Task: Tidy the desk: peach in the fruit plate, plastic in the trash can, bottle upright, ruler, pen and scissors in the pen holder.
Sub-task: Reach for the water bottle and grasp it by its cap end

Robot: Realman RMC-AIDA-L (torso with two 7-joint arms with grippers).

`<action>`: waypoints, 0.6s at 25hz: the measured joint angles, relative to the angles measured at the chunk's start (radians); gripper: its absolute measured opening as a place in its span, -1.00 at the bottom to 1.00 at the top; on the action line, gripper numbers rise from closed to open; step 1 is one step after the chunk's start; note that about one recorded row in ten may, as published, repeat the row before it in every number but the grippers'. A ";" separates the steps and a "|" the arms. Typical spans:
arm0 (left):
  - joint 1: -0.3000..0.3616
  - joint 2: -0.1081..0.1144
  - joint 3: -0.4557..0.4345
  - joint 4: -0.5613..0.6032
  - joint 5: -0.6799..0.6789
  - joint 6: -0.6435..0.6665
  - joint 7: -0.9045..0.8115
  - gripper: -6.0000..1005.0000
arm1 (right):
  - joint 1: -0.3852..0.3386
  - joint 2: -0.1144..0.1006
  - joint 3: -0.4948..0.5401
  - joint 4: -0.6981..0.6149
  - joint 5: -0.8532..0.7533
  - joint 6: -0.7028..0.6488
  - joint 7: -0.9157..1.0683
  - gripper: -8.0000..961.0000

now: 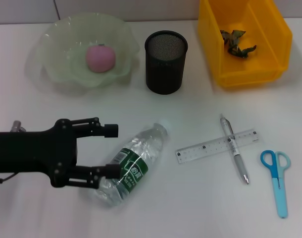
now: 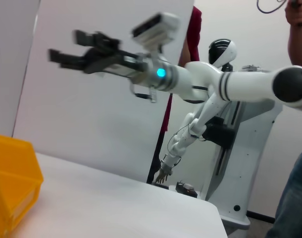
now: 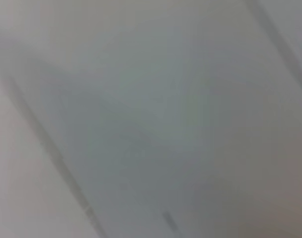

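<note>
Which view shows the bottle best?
The head view: the bottle lies on its side there, seen whole, with the open left claw well above it. The left wrist and right wrist views show none of it.

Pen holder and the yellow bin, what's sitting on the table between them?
Nothing: in the head view the stretch of white table between the black mesh pen holder and the yellow bin is bare.

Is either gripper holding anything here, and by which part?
Nothing held: the left gripper is open, fingers in the air well above the lying bottle. Right gripper open and empty in the left wrist view.
</note>
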 joint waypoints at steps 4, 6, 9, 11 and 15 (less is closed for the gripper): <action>-0.025 -0.004 0.005 0.089 0.000 -0.015 -0.154 0.68 | -0.100 0.031 -0.007 -0.059 -0.005 -0.169 -0.215 0.78; -0.033 -0.005 0.006 0.115 -0.001 -0.017 -0.198 0.68 | -0.132 0.038 -0.010 -0.062 -0.011 -0.210 -0.277 0.78; -0.089 -0.009 0.017 0.228 0.004 -0.038 -0.422 0.68 | -0.246 0.072 -0.005 -0.049 -0.082 -0.358 -0.525 0.78; -0.106 -0.009 0.031 0.256 0.009 -0.055 -0.505 0.68 | -0.271 0.080 -0.002 -0.043 -0.105 -0.377 -0.567 0.78; -0.181 -0.007 0.144 0.380 0.036 -0.152 -0.788 0.68 | -0.347 0.116 0.007 -0.009 -0.179 -0.382 -0.686 0.78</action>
